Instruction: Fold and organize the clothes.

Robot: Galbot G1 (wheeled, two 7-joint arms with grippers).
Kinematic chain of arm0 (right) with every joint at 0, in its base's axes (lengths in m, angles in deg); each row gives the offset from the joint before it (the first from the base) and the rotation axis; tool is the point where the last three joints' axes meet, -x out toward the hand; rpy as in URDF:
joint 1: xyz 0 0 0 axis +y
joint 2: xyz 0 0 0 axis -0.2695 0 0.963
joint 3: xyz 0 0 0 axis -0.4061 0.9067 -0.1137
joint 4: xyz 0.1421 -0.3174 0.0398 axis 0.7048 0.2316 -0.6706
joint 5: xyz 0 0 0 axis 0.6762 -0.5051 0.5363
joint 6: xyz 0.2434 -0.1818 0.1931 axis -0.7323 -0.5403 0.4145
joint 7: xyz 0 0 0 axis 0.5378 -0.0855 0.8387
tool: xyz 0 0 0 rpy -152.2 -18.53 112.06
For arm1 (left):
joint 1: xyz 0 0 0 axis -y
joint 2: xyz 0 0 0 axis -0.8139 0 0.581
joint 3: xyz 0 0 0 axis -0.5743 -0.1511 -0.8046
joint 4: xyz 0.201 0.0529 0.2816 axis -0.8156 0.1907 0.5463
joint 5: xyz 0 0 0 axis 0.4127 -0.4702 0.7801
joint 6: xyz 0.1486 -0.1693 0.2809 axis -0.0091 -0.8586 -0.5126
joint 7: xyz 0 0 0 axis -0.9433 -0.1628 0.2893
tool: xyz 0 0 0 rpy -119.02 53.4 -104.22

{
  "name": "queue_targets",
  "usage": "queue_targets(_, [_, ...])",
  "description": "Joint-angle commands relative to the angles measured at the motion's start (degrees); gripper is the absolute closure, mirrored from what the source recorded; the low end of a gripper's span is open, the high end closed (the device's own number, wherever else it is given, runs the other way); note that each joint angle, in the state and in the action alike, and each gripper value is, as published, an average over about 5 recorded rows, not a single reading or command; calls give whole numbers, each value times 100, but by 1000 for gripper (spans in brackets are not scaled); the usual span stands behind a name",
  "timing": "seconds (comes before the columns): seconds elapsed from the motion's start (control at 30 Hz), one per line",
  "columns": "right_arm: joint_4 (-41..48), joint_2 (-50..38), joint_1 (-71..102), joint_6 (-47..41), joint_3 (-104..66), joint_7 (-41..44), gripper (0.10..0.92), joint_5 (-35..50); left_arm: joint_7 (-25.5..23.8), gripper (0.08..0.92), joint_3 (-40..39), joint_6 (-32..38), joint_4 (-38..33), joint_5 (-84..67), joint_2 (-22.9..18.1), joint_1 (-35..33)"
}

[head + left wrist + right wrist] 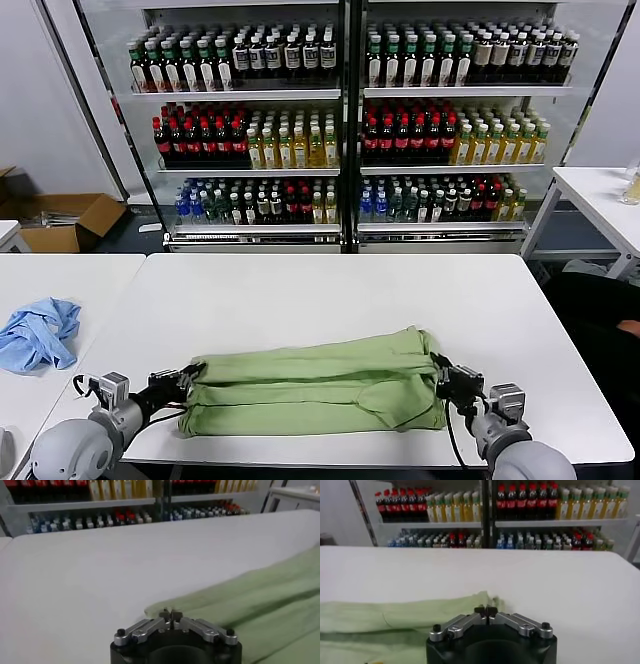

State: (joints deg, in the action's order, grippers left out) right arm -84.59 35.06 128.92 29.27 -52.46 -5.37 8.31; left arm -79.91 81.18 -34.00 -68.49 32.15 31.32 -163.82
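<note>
Bottle-stocked shelves (345,120) behind white table (330,300)

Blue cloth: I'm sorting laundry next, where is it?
In the head view, the blue cloth lies crumpled on the side table at the left, apart from the green shirt.

No text is readable (bottles (300,140) carry illegible labels)

Table (300,300) bare beyond shirt (320,385): wide passage there. Shirt fills near edge, left gripper (186,378) and right gripper (442,376) at its ends. Blue cloth (40,335) on side table, far left.
</note>
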Motion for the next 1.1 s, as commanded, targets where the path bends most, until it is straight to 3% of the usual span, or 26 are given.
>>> queue_targets(0.03, [10,41,103,25,-26,22,783,-186,457,845,179,-220,-242,628,-83,-97])
queue_targets(0.37, [-182,121,168,44,-224,-43,488,-283,2148,559,288,17,-942,13,-453,-517])
queue_targets(0.67, [-360,125,183,22,-206,-50,241,-407,3604,299,-308,-218,-1472,-727,-819,-845])
queue_targets(0.83, [-317,124,184,30,-156,-50,205,-465,4274,190,-748,-161,-1302,-882,-1079,-609])
queue_targets(1.1, [-253,141,177,54,-107,-52,202,-539,4725,177,-983,-43,-1106,-1140,-1375,-415])
